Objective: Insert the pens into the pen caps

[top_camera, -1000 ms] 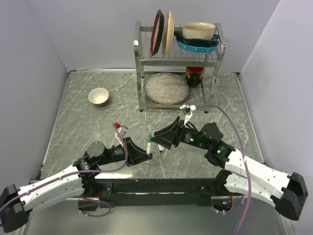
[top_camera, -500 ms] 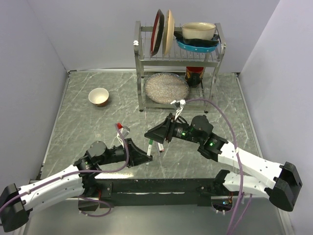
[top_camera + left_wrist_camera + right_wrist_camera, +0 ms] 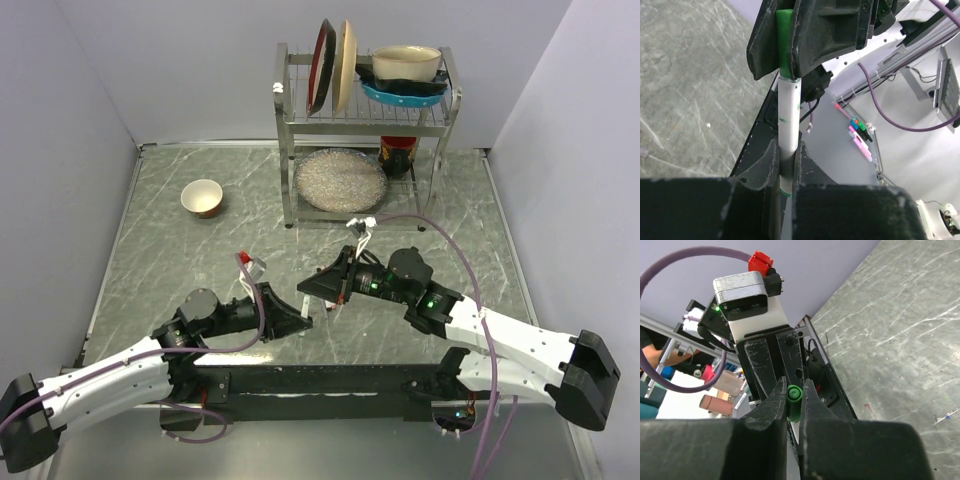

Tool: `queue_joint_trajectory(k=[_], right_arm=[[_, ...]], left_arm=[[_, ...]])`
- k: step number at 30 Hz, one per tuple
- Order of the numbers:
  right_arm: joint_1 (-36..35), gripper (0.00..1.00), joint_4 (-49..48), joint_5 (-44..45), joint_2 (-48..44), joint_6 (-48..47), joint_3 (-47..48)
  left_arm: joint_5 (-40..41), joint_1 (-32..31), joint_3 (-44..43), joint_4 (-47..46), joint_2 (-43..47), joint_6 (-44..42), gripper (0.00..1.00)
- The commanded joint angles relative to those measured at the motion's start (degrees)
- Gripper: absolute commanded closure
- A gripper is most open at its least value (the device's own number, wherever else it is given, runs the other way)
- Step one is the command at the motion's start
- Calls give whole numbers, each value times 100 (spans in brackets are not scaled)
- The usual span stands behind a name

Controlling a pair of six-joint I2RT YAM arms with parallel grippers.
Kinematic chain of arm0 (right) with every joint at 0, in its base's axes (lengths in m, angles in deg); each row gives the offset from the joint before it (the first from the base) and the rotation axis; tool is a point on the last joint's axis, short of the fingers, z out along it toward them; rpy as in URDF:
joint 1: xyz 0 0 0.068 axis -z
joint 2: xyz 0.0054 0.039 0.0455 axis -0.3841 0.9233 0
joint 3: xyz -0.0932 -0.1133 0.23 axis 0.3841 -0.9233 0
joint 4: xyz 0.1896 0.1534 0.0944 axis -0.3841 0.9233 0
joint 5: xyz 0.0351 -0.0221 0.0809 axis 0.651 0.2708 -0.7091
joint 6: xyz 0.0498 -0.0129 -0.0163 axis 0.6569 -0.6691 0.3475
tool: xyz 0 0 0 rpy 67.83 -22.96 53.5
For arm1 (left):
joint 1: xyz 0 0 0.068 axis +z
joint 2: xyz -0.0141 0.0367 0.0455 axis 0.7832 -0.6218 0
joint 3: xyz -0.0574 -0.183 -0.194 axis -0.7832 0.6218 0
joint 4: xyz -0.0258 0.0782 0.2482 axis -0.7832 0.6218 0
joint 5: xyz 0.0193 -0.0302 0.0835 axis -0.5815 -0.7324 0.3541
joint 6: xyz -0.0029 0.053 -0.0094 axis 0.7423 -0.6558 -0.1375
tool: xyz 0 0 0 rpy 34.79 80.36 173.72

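Left tool (image 3: 786, 156): pen (image 3: 789, 112); right tool (image 3: 794, 385): cap (image 3: 794, 406)

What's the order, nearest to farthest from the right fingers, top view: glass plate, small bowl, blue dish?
1. Glass plate, low in the rack, behind the right fingers.
2. Small bowl, left on the table.
3. Blue dish, top of the rack.

Left gripper (image 3: 297, 322) and right gripper (image 3: 311, 290) meet tip to tip over the table (image 3: 180, 270); bowl (image 3: 201, 197) well apart behind.
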Motion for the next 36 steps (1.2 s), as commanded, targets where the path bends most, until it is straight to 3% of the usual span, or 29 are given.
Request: queue_joint_trajectory(k=[1,3,10,16,20,29,36], right_arm=[[-271,100,-122,-373,-243,-133,-405],[-280,100,-184,-513,-340,-160,-547],[-543,100,-96,-295,-542,-239,-968],[-737,100,-656,-232,-701,-90,-1461],[-894,100,-1211,-356,-596,306,-1593],[-1466,100,-1090,-39,98,824,-1286],[-1774,100,-150,461,-15,719,-1215]], left_arm=[[640,26,-406,13,-97,-310,99],[736,35,-669,365,-185,-416,99],[254,499,-1057,-12,-703,-416,99],[-660,1316,-855,-1416,-1116,461,99],[-731,1344,-1004,-1480,-1371,463,99],[-178,1344,-1601,-427,-1460,-406,99],[-327,2002,-1786,-119,-1433,-600,99]])
